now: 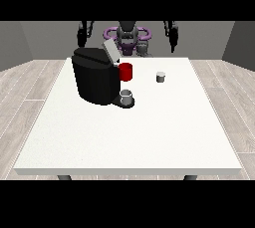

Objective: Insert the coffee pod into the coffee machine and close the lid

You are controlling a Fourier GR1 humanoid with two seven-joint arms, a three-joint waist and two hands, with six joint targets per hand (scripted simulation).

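Note:
A black coffee machine (94,77) stands on the white table (129,132) left of centre, its grey lid (110,52) tilted up and open. A small grey coffee pod (160,76) sits on the table to the machine's right, apart from it. Both hands hang raised at the back, away from the table things: the hand at the view's left (81,37) is above and behind the machine, and the hand at the view's right (173,38) is behind the pod. Neither hand holds anything.
A red pod holder is fixed to the right side of the machine. A grey cup (126,96) rests on the machine's drip tray at its front. The robot's torso (127,38) is behind the table's far edge.

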